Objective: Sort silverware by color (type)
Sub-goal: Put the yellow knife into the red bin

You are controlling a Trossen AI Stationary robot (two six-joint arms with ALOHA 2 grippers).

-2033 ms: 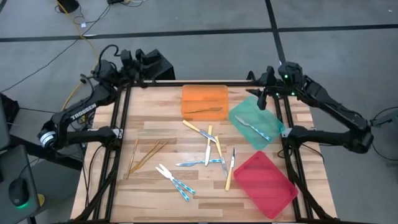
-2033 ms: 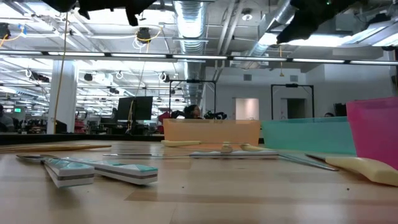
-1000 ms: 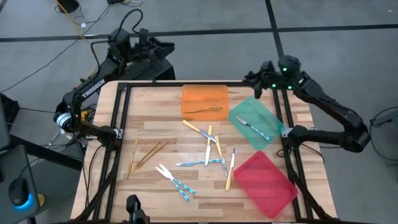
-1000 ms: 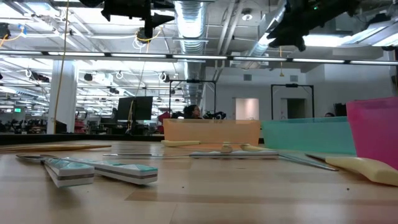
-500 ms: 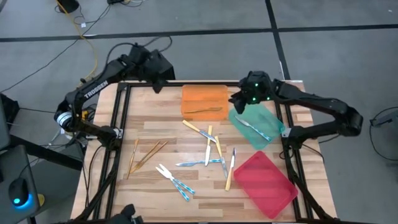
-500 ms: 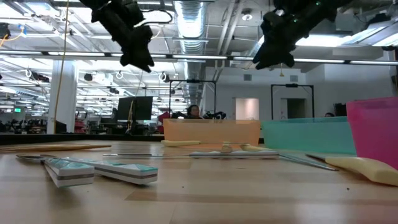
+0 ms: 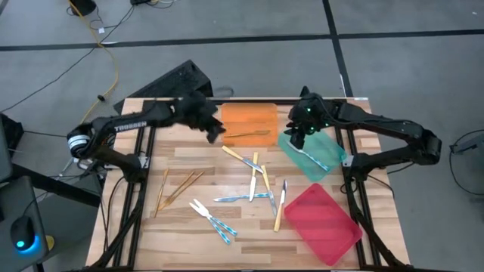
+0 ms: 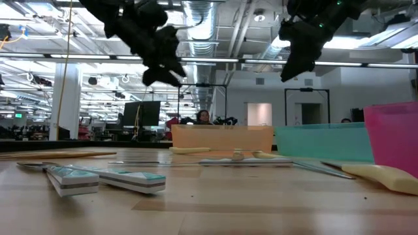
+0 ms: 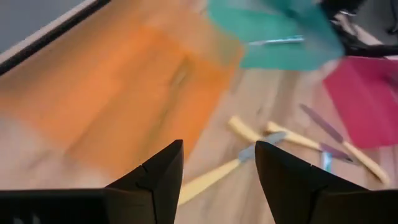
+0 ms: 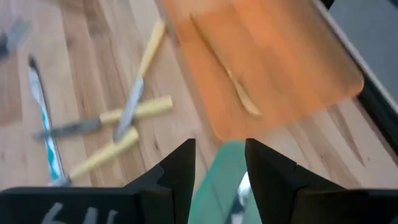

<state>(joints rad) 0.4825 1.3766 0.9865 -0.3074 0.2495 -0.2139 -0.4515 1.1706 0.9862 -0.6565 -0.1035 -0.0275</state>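
Left gripper [image 7: 214, 130]: up in the air over the near-left corner of the orange tray; fingers apart with a gap between them, holding nothing.
Right gripper [image 7: 299, 138]: up in the air over the left edge of the green tray; fingers apart, nothing between them.
Table [image 7: 181, 155]: light wood boards with a dark frame around the edge.
Orange tray [image 7: 240, 117]: flat at the far middle of the table.
Gold piece in orange tray [image 7: 247, 135]: lying flat near the tray's front edge, long way across.
Green tray [image 7: 324, 147]: just to the right of the orange tray, turned at a slant.
Blue-handled piece in green tray [image 7: 311, 158]: lying slanted inside the tray, silver head toward the far left.
Red tray [image 7: 325, 227]: near the right front corner, also at a slant; nothing seen inside.
Yellow-handled pieces [image 7: 255, 172]: in a loose heap in the middle of the table, some crossing each other, silver heads.
Blue-handled piece in the heap [image 7: 243, 197]: lying across under the yellow ones.
Gold pieces on the table [image 7: 178, 189]: a few slim ones on the left side, close together, apart from the heap.
Two blue-handled pieces in front [image 7: 214, 221]: crossing each other near the front edge, white heads.
Room behind, in the low view: a person [image 8: 202, 117] far back past the orange tray.
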